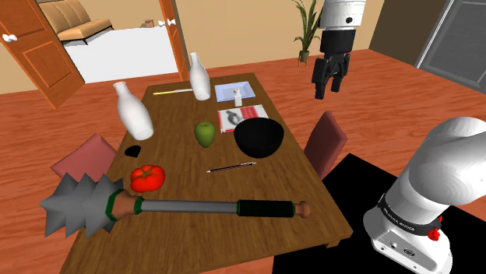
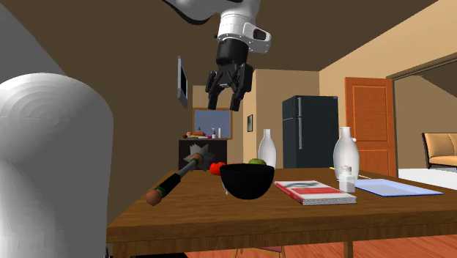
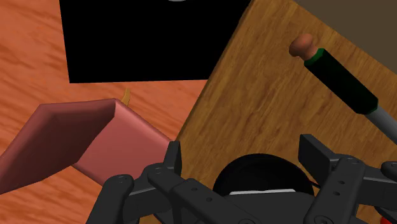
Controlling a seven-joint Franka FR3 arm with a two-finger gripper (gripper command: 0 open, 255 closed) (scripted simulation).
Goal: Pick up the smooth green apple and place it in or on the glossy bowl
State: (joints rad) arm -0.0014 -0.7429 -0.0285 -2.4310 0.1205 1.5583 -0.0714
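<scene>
— Where's the apple?

— In the shoulder view, the green apple (image 1: 205,134) sits upright on the wooden table (image 1: 257,187). It is near the black bowl (image 1: 259,138), on that view's left of it, and not touching. The skin is smooth and there is a dark dimple on top.

— And the second exterior view?

— There the bowl (image 2: 247,181) hides most of it, so the apple (image 2: 256,161) peeks over the rim as a green sliver. A black fridge (image 2: 311,132) stands behind.

— The wrist view?

— The glossy bowl (image 3: 264,175) lies under the gripper (image 3: 242,156). The mace (image 3: 337,76) shows its handle end, and a red chair (image 3: 83,140) stands beside the table.

— Counts?

— One apple, one bowl, one tomato (image 1: 146,178), one mace (image 1: 156,206). There are two white bottles, the near bottle (image 1: 132,111) and the far bottle (image 1: 199,75).

— The claw?

— The gripper (image 1: 328,87) hangs high in the air, fingers apart and holding nothing.
</scene>
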